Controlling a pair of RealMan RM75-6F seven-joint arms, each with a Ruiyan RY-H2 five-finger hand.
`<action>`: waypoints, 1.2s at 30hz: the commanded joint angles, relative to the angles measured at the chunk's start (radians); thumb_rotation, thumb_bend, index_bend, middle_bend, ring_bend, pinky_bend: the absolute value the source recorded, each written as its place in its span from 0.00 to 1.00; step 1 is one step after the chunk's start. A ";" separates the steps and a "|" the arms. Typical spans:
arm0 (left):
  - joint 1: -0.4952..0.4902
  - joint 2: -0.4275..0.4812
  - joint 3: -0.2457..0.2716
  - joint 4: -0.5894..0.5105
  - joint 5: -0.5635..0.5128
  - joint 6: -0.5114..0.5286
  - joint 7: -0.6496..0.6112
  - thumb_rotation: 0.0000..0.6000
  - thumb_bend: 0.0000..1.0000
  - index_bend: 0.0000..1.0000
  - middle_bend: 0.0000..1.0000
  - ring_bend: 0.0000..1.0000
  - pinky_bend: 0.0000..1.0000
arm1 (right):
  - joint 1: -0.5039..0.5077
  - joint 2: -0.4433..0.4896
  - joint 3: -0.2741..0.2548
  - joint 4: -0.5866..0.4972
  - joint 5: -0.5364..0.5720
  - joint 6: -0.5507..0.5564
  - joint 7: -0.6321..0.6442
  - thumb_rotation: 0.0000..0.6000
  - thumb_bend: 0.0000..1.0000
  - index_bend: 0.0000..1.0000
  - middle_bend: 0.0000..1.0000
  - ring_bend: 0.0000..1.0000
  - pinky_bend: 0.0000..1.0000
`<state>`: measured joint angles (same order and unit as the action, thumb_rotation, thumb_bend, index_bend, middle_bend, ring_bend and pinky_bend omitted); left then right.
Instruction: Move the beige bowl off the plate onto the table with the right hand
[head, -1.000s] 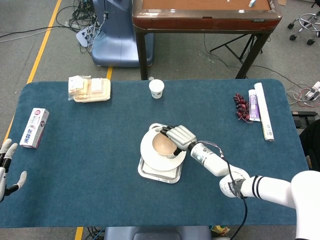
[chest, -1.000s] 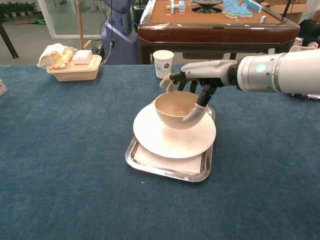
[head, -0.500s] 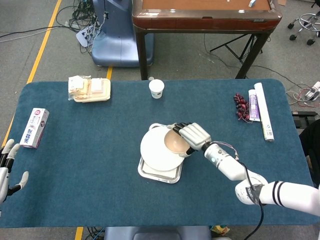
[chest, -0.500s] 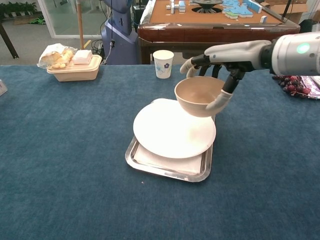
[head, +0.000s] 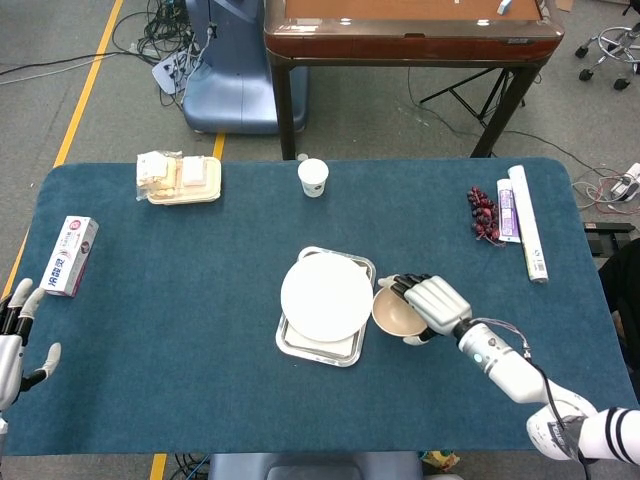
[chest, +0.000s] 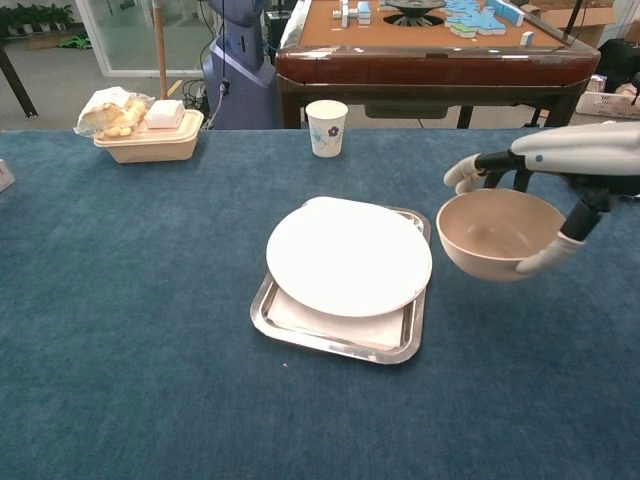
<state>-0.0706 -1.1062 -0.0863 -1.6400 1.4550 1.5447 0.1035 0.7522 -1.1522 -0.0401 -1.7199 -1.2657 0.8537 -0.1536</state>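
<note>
My right hand (head: 432, 302) (chest: 540, 200) grips the beige bowl (head: 396, 312) (chest: 496, 234) by its rim, fingers over the far edge and thumb under the near side. The bowl hangs just right of the white plate (head: 326, 298) (chest: 348, 258), above the blue table; I cannot tell whether it touches the cloth. The plate lies bare on a steel tray (head: 318, 345) (chest: 330, 333). My left hand (head: 18, 335) shows at the table's left edge, fingers apart and holding nothing.
A paper cup (head: 313, 177) (chest: 326, 127) stands behind the tray. A food container (head: 181, 179) (chest: 146, 128) sits far left, a small box (head: 69, 256) at the left edge. Grapes (head: 483, 213) and a long wrapped roll (head: 527, 236) lie at the far right.
My right hand has carried the bowl up off the plate and rightward past the tray, then lower toward the table. The plate is left bare. The left hand barely shifted.
</note>
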 joint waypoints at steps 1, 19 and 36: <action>0.000 -0.002 0.001 -0.001 0.000 0.001 0.003 1.00 0.36 0.00 0.00 0.00 0.00 | -0.025 -0.013 -0.016 0.037 -0.032 0.007 0.026 1.00 0.36 0.00 0.34 0.21 0.27; 0.005 -0.001 -0.003 -0.001 -0.001 0.011 -0.005 1.00 0.36 0.00 0.00 0.00 0.00 | -0.066 -0.090 -0.026 0.174 -0.093 -0.044 0.106 1.00 0.30 0.00 0.21 0.19 0.27; 0.004 -0.009 -0.007 0.003 0.004 0.017 0.001 1.00 0.36 0.00 0.00 0.00 0.00 | -0.091 0.042 -0.024 0.038 -0.060 -0.066 0.071 1.00 0.13 0.00 0.00 0.00 0.08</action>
<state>-0.0668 -1.1157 -0.0928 -1.6366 1.4587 1.5614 0.1056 0.6620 -1.1202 -0.0644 -1.6720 -1.3291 0.7923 -0.0791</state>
